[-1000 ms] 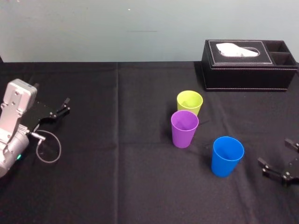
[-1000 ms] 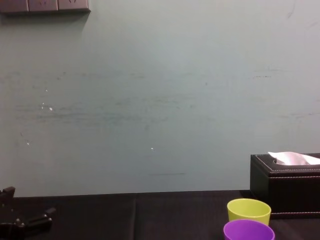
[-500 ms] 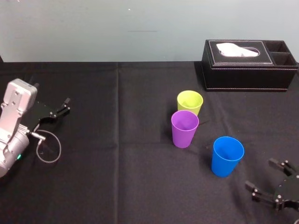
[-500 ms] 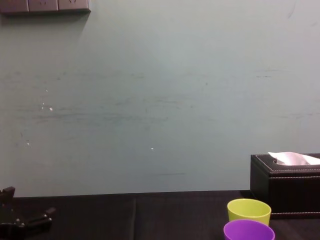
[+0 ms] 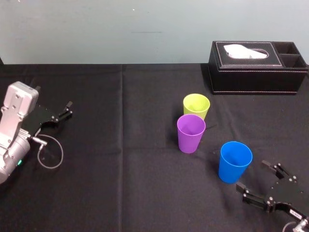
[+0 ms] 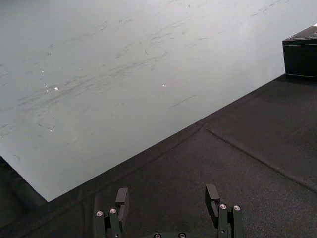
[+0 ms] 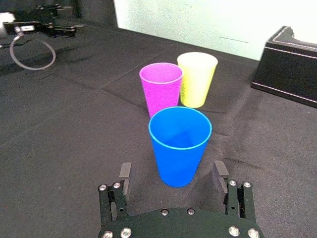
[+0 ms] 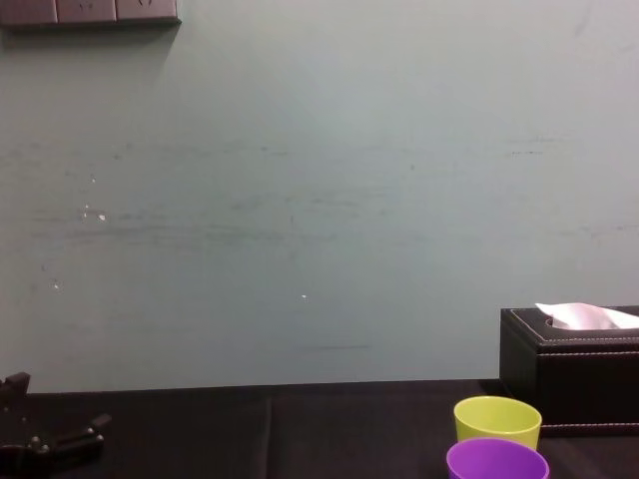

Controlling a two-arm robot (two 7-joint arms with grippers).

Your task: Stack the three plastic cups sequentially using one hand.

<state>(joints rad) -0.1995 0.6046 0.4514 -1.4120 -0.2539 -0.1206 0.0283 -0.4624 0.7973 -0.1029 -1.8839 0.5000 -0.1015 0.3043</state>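
Observation:
Three plastic cups stand upright on the black cloth. The yellow-green cup [image 5: 196,106] is farthest, the purple cup [image 5: 190,133] stands right in front of it, and the blue cup [image 5: 235,162] stands apart, nearer and to the right. My right gripper [image 5: 252,175] is open, low over the cloth just to the near right of the blue cup, clear of it. In the right wrist view the right gripper [image 7: 172,171] faces the blue cup [image 7: 180,144], with the purple cup [image 7: 161,88] and the yellow-green cup [image 7: 197,78] behind it. My left gripper [image 5: 67,109] rests open at the far left.
A black tissue box [image 5: 257,67] stands at the back right, behind the cups. A cable loop [image 5: 49,155] lies by the left arm. The black cloth [image 5: 120,159] between the left arm and the cups is bare.
My right gripper has come in from the right edge, dropping nearer and then moving left toward the blue cup. The cups and the left arm have not moved.

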